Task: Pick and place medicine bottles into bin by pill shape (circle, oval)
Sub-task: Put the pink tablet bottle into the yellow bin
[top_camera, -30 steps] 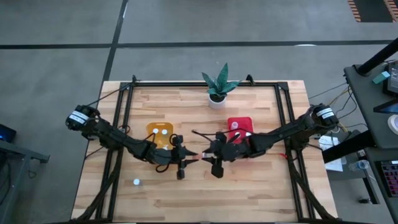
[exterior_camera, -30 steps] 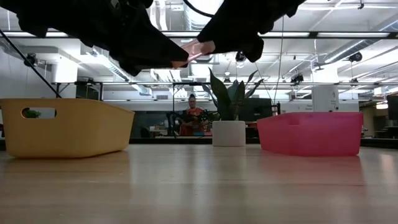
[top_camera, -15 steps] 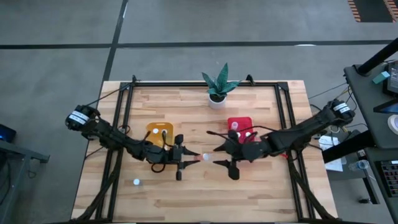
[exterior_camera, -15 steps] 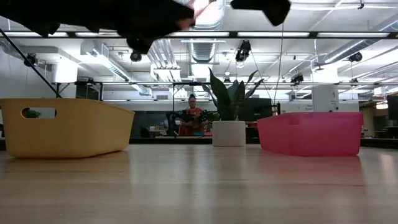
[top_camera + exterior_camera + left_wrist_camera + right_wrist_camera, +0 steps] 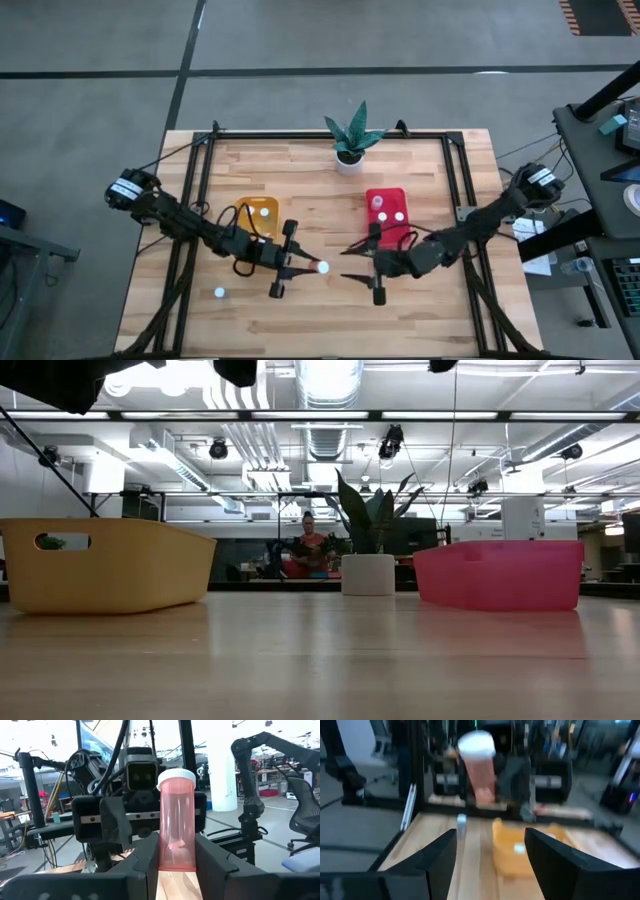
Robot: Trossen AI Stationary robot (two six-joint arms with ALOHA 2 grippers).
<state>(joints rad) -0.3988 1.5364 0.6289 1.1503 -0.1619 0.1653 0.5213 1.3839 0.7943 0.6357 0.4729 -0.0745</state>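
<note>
Above the middle of the wooden table (image 5: 330, 320), my left gripper (image 5: 303, 266) is clamped on a pink-tinted, white-capped medicine bottle (image 5: 176, 820), held between the yellow bin (image 5: 255, 213) and red bin (image 5: 386, 203), while my right gripper (image 5: 352, 276) faces it, fingers spread apart.

You had no words or numbers to read anywhere. The orange-tinted bottle (image 5: 176, 820) carried no label you could read, and the yellow bin (image 5: 105, 565) and the red bin (image 5: 497, 573) showed no writing you could make out.
</note>
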